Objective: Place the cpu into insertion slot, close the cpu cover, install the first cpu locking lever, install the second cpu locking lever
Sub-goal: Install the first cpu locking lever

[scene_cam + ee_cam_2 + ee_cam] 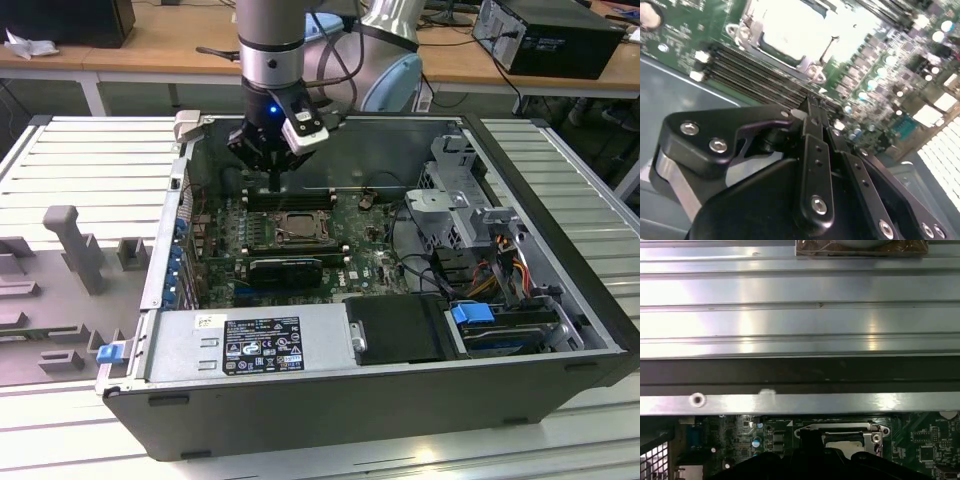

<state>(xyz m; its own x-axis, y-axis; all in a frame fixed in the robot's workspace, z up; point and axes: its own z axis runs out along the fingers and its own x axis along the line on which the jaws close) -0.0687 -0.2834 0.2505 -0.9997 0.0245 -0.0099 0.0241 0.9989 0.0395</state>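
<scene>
The claw (275, 180) is hanging inside one open computer case (560, 300), its black fingers (815, 150) pressed narrow together with nothing visible between them. Its tip is hovering over the memory slots (288, 197), just behind the insertion slot (287, 229). One cpu (289, 228) is sitting in that slot, with the cpu cover (790, 30) lying around it on the green circuit board (372, 258). The case is resting on a ribbed metal bench (80, 180), and one grey moulded fixture tray is standing towards the exterior view's left.

Even overhead light; glare whites out the cpu cover (795, 32) in the second wrist view, blurring edges.
</scene>
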